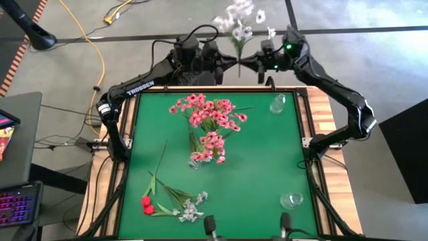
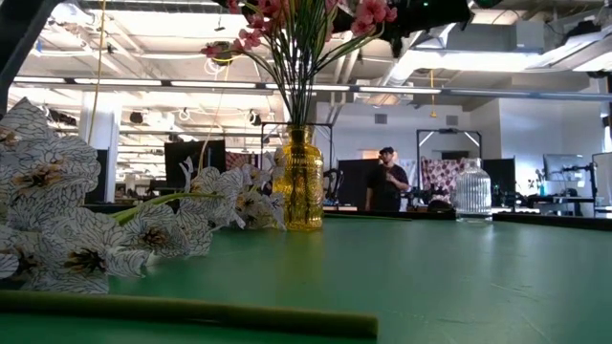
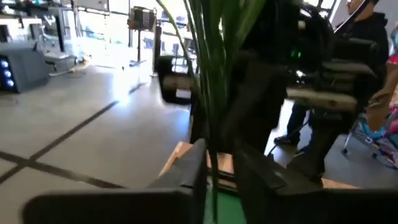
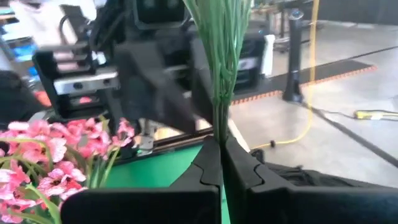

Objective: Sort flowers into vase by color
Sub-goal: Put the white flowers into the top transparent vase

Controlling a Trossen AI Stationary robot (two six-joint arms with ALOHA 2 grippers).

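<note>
Flowers: pink spray bunch (image 1: 210,127) already stood in amber glass vase (image 2: 303,182). White spray (image 1: 239,23) hung past far table edge, right gripper (image 4: 217,144) clamped on stem, left gripper (image 3: 214,163) slightly apart beside it. Red buds (image 1: 146,205), small white sprig (image 1: 192,209) remained on green table (image 1: 261,161); clear vases (image 1: 278,104) unfilled.

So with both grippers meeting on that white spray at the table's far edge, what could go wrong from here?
1. The right gripper is shut on the thin stems of the white spray while the left gripper stands slightly apart; a mistimed handover could drop it past the table edge.
2. Both arms crowd close together and might collide.
3. Carrying it to a clear vase could brush the pink flowers.
</note>
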